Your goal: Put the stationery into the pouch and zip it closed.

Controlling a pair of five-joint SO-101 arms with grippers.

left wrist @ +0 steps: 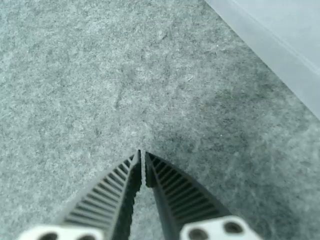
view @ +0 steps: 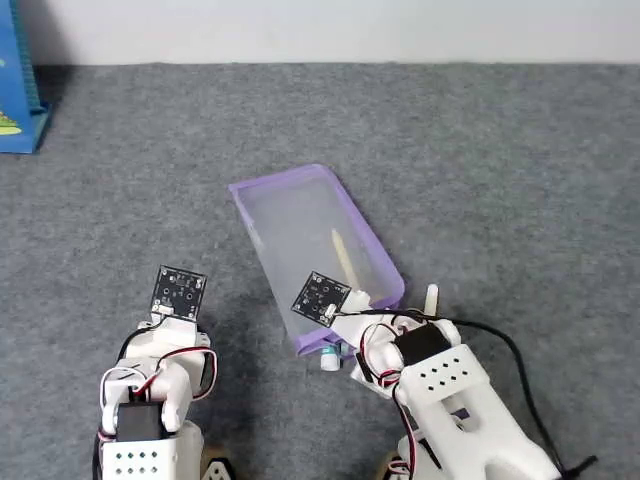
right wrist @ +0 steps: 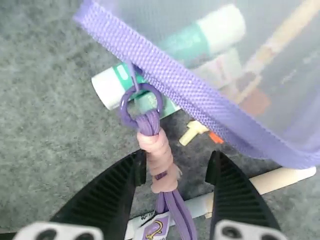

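- Right claw (right wrist: 177, 157) first: it's released, jaws spread wide, nothing clamped.
- The zip pull (right wrist: 159, 160) hangs right in the gap between its fingers. It's a purple cord with a pink wrap, and the wrap sits just beside one finger (right wrist: 117, 187).
- Just past the fingertips, the cord loops through a purple ring (right wrist: 141, 106), and the ring hooks into the purple edge of the pouch (right wrist: 175, 80).
- Tucked under that same edge, a green-and-white glue stick (right wrist: 107, 87) pokes out onto the grey felt (left wrist: 100, 75), partly beneath the pouch.
- Beside the other finger, a pale stick (right wrist: 280, 177) lies on the felt outside the pouch. A small cream piece (right wrist: 192, 132) with an orange tip sits between it and the pouch edge.
- Farther on, through the mesh wall, a second glue stick (right wrist: 210, 35) with a white cap shows inside the pouch, other stationery blurred next to it.
- From above, the pouch stretches diagonally away from the right claw with its near end at the fingertips. A wooden pencil (view: 345, 255) lies lengthwise inside.
- Over to the left claw (left wrist: 142, 156): clenched, ribbed tips pressed together, gripping nothing.
- It hangs over bare felt, well apart from the pouch.
- Beyond it, a pale wall (left wrist: 280, 35) meets the felt, and a blue box (view: 15, 95) stands in the far corner.
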